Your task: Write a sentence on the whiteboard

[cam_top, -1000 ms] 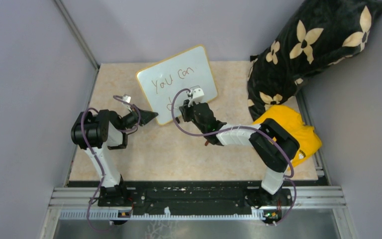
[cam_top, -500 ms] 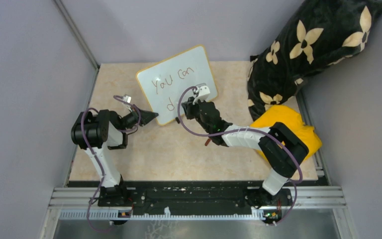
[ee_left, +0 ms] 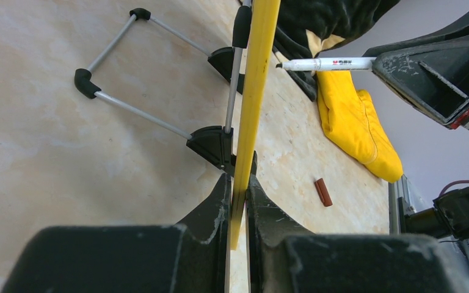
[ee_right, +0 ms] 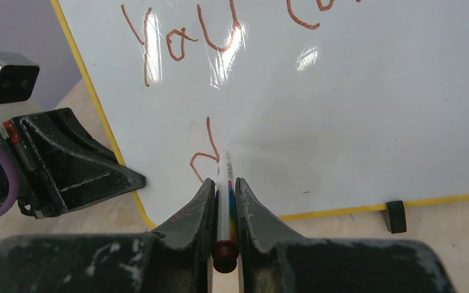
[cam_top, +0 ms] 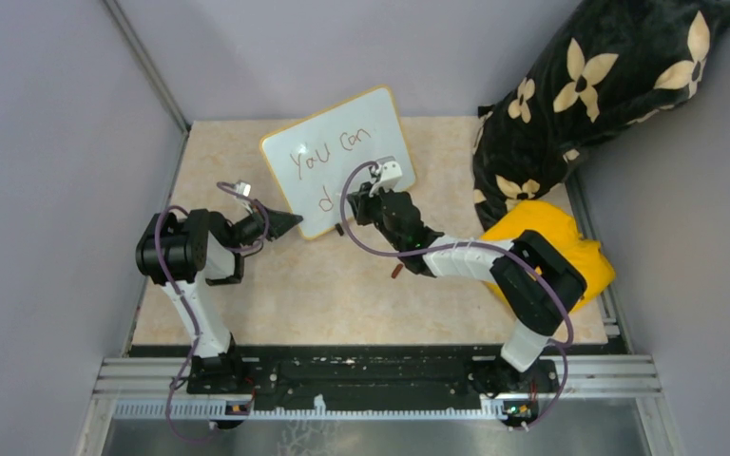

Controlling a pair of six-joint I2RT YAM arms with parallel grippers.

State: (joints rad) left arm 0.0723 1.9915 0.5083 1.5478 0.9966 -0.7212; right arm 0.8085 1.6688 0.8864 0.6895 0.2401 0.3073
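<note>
- The whiteboard (cam_top: 337, 161) stands up near the back of the table (cam_top: 247, 294), a little left of the middle. It leans back on a thin wire stand (ee_left: 134, 61) with black feet.
- The left pincer (cam_top: 290, 225) is shut tight on the near left corner of the whiteboard (ee_left: 253, 91). In the left wrist view, the yellow frame sits right between its two black fingers (ee_left: 210, 201), and both fingers press on it.
- The right pincer (ee_right: 224, 183) is closed around a marker (ee_right: 225, 213). Its two fingers squeeze the marker from both sides. The marker points straight out at the whiteboard (ee_right: 342, 91).
- The dark tip of the marker is right at the board, just to the right of a small "d". I cannot tell if the tip really presses on it.
- The writing (ee_right: 183, 36) is thin and reddish brown. The top line says "You can". Under it there is only the "d" (ee_right: 204, 152).
- From above, the right pincer (cam_top: 356, 207) reaches in front of the lower part of the board.
- A small brown cap (cam_top: 396, 271) lies on the table under the right arm.
- A yellow cloth (cam_top: 570, 247) lies at the right side of the table. A black pillow with cream flowers (cam_top: 589, 85) rests behind it.
</note>
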